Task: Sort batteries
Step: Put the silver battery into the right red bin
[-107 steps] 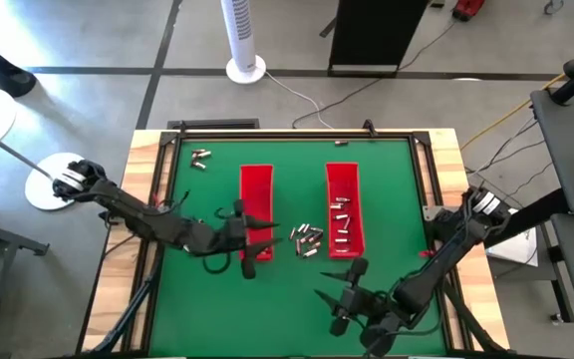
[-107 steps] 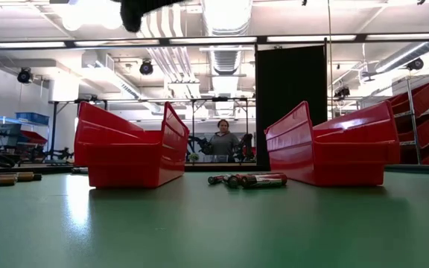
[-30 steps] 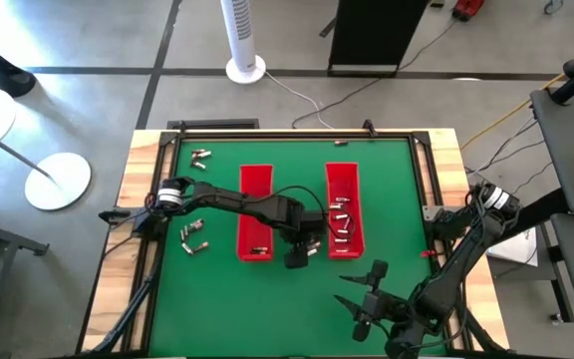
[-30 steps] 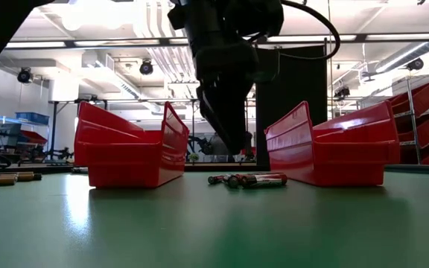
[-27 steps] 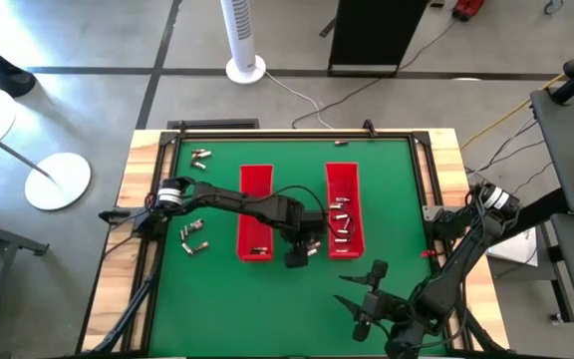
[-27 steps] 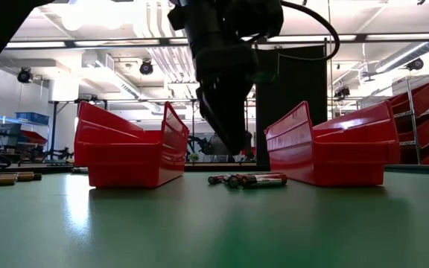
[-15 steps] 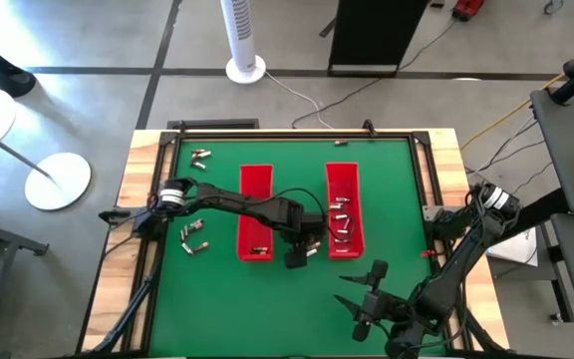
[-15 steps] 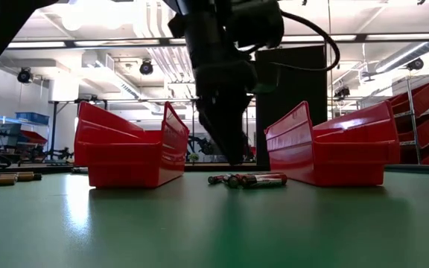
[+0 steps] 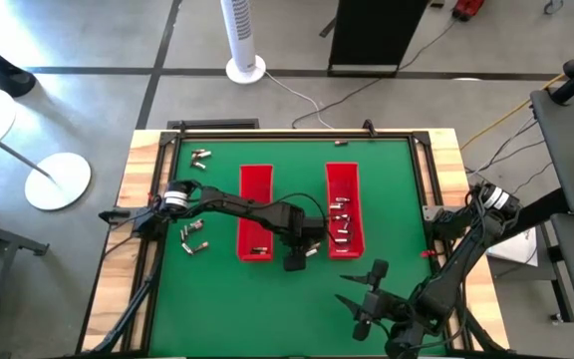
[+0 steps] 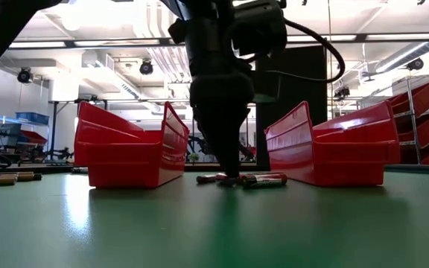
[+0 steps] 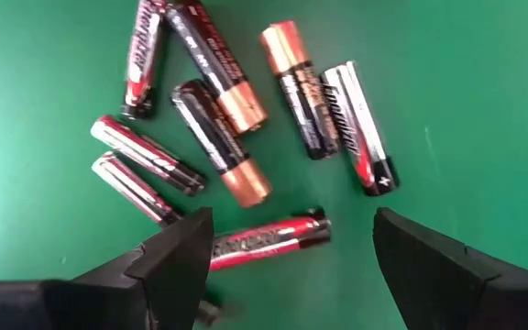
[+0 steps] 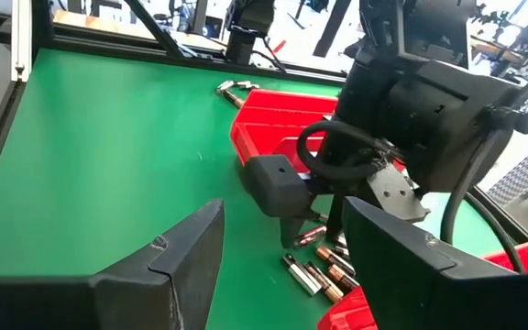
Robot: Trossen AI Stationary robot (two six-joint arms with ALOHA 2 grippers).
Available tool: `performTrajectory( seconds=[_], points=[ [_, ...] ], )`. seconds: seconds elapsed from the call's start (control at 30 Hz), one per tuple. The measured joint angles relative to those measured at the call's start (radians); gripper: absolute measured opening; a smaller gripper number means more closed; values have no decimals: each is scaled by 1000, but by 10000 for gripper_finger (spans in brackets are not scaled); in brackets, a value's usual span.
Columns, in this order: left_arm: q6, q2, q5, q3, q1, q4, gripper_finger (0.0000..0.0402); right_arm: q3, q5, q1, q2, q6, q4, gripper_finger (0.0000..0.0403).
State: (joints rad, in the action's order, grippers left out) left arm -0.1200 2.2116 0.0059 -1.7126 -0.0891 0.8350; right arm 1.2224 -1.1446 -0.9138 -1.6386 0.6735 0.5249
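Note:
A loose pile of small batteries (image 11: 236,128) lies on the green mat between two long red trays (image 9: 255,221) (image 9: 344,214). My left gripper (image 11: 291,222) is open and points down at the pile's near edge (image 10: 229,173). Its fingers stand on either side of a red and silver battery (image 11: 266,240) that lies flat on the mat. My right gripper (image 12: 282,266) is open and empty, over the mat near the front edge (image 9: 365,291). Both trays hold a few batteries. My left gripper's fingers come from above, pointing down, and reach the mat at the pile (image 10: 228,177). One finger (image 11: 177,252) stands right at the end of the red and silver battery (image 11: 218,249). Whether it touches the battery cannot be told.
More batteries lie on the mat at the far left corner (image 9: 199,157) and left of the left tray (image 9: 192,234). The mat has a raised frame (image 9: 287,137) all round. The near half of the mat (image 9: 267,309) holds only my right arm.
My left gripper has gone down between the trays onto the battery pile, its fingers reaching the mat. In the low view one battery at the pile's edge has slid a little toward the left tray.

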Motion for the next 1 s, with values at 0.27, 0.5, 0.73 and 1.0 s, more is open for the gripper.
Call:
performTrajectory(
  seconds=[0.27,0.5,0.73,1.0],
  points=[
    [-1,-2,0,-43,-5,67,276,0,0,0,0,25,26,216],
    [2,-3,1,-43,-6,81,276,-7,0,0,0,34,28,215],
    [107,-4,-10,-26,-19,100,275,-8,0,0,0,34,27,215],
    [173,11,-20,-17,-20,91,225,-10,0,0,0,34,27,215]
  ],
)
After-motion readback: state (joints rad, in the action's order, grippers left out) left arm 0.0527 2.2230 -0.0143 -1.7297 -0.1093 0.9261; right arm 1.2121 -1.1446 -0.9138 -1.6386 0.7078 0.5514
